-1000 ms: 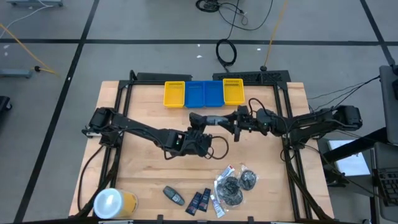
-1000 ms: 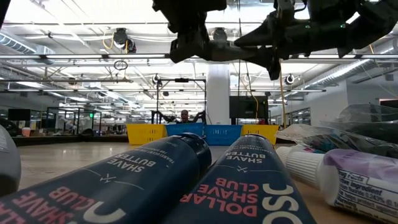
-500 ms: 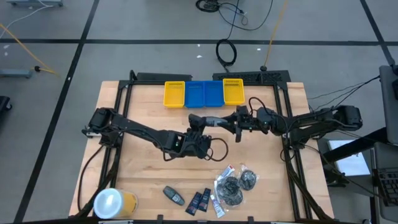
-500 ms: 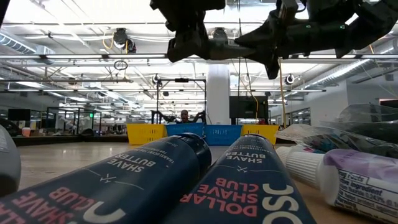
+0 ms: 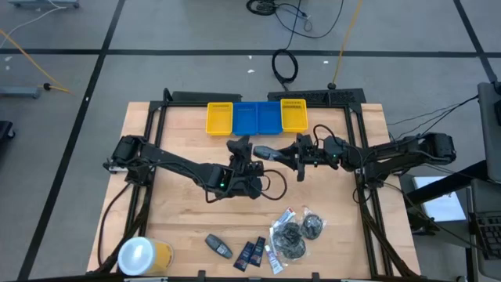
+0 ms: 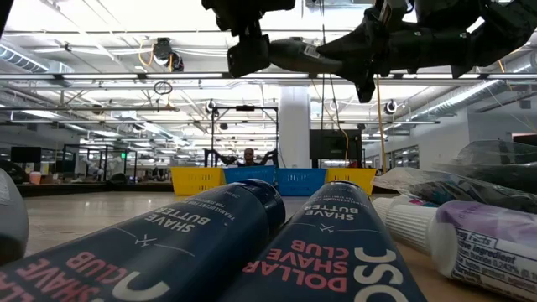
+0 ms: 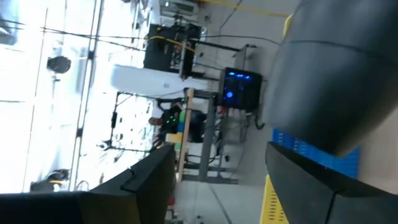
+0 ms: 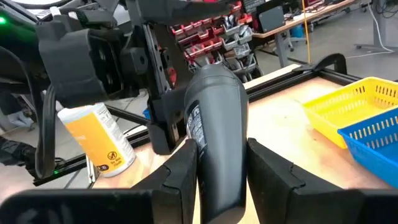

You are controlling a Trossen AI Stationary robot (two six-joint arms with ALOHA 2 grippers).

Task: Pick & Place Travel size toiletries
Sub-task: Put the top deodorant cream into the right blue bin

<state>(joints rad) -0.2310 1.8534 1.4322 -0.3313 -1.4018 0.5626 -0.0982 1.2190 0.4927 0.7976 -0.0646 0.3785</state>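
A dark grey oblong bottle [image 5: 267, 151] hangs level over the table's middle, and my right gripper [image 5: 291, 153] is shut on its right end. My left gripper [image 5: 237, 147] stands open at the bottle's left end. In the left wrist view the bottle [image 7: 336, 74] shows off to one side of the open fingers, and I cannot tell whether they touch it. More toiletries lie at the near edge: another dark grey bottle [image 5: 218, 246], navy packets [image 5: 252, 253], a white tube [image 5: 271, 259] and clear pouches [image 5: 291, 235]. My right gripper pinches the bottle's right end [image 8: 217, 163] between its two fingers [image 8: 185, 167]. It comes level from the table's right, with the fingers lying along the bottle. The bottle sticks out level toward the left arm, lifted clear of the table.
Yellow and blue trays [image 5: 258, 117] stand in a row at the far edge. A white-topped yellow container [image 5: 142, 255] sits at the near left corner. Bare wood lies between the arms and the toiletries near the front.
My left gripper has opened, let go of the bottle's left end, and turned at the wrist toward the far edge. The bottle stays level in the air, held by my right gripper. My left gripper has also risen and shifted a little; my right arm has barely moved.
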